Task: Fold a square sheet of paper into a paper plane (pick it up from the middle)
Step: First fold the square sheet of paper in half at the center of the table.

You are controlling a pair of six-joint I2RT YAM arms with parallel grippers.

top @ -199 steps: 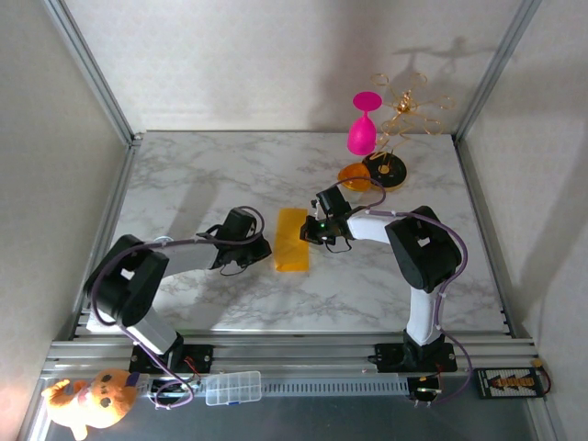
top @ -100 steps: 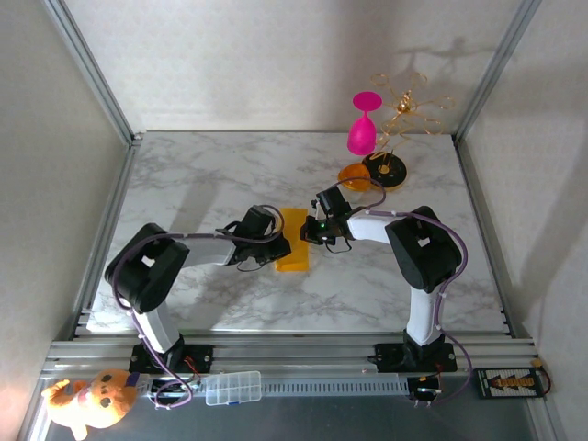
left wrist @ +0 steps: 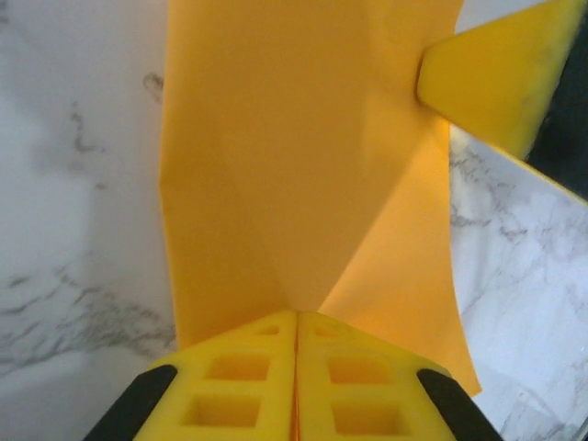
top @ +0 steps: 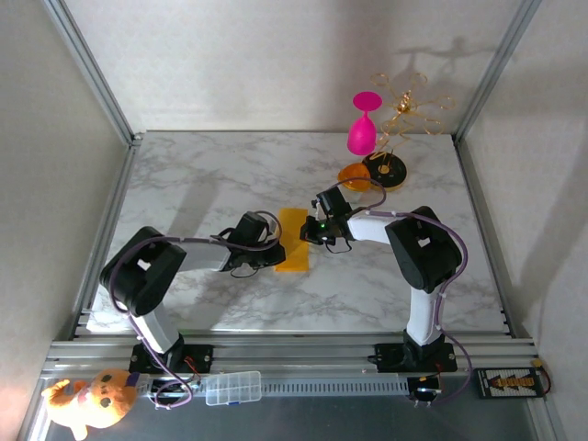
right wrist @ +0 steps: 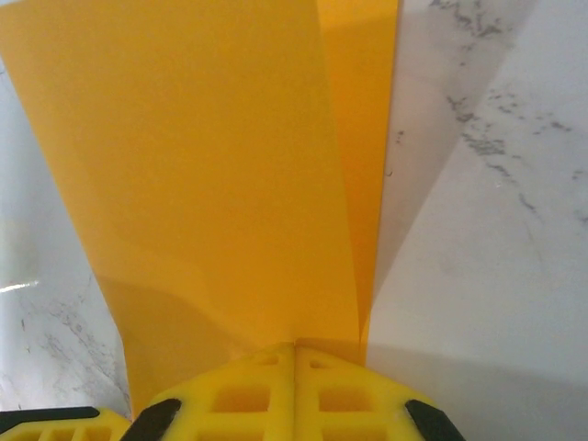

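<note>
The square sheet of paper is yellow-orange and lies folded into a long narrow strip in the middle of the marble table. My left gripper is at its left edge. In the left wrist view the paper shows creases that run together at my left gripper, which is shut on the paper's edge. My right gripper is at the strip's right edge. In the right wrist view a folded flap of the paper runs into my right gripper, shut on that edge. A left fingertip shows there too.
A pink goblet, a gold wire ornament and an orange-and-black disc stand at the back right, close behind my right arm. A plush toy and a clear box lie on the front rail.
My left gripper has swung right from beside the strip onto its left edge and closed there. The right gripper and the paper have stayed where they were.
</note>
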